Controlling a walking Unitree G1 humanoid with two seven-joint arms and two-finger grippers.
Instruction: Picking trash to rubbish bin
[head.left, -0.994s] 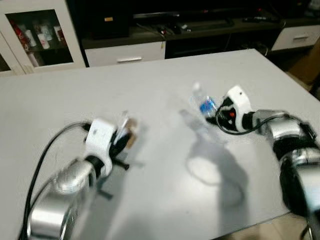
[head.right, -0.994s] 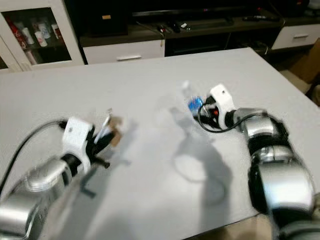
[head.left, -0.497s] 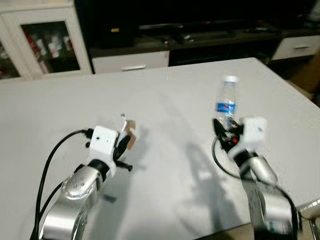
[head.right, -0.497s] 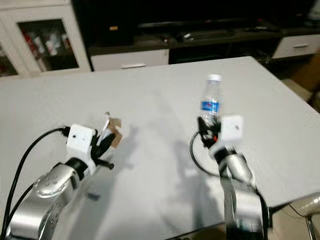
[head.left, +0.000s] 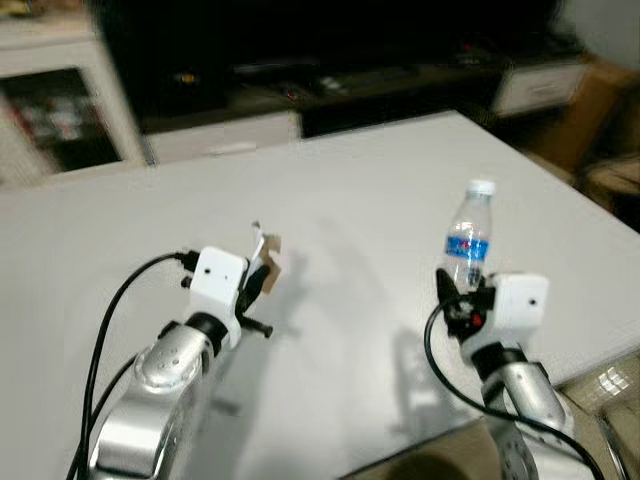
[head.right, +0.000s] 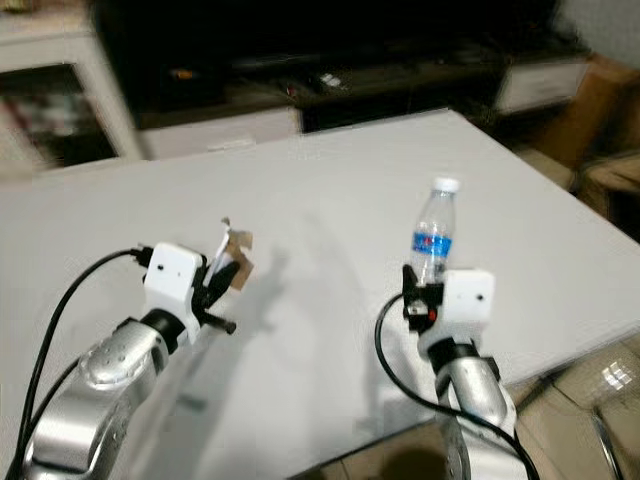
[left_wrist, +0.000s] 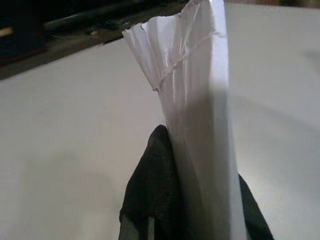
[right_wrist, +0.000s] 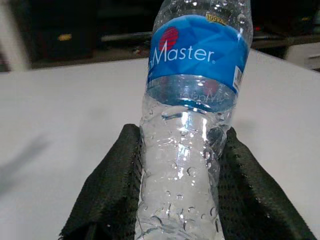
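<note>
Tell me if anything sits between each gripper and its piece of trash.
Nothing does: the right gripper is shut on the water bottle, and the left gripper is shut on the crumpled paper.

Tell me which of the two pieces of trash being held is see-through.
The clear plastic bottle with the blue label, clamped upright in the right gripper. The left gripper holds a crumpled white piece of paper, which is opaque.

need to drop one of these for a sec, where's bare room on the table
The table is bare between the left gripper holding the paper and the right gripper holding the bottle, and across the far side toward the dark cabinet. Only the two arms' spots are crowded.
</note>
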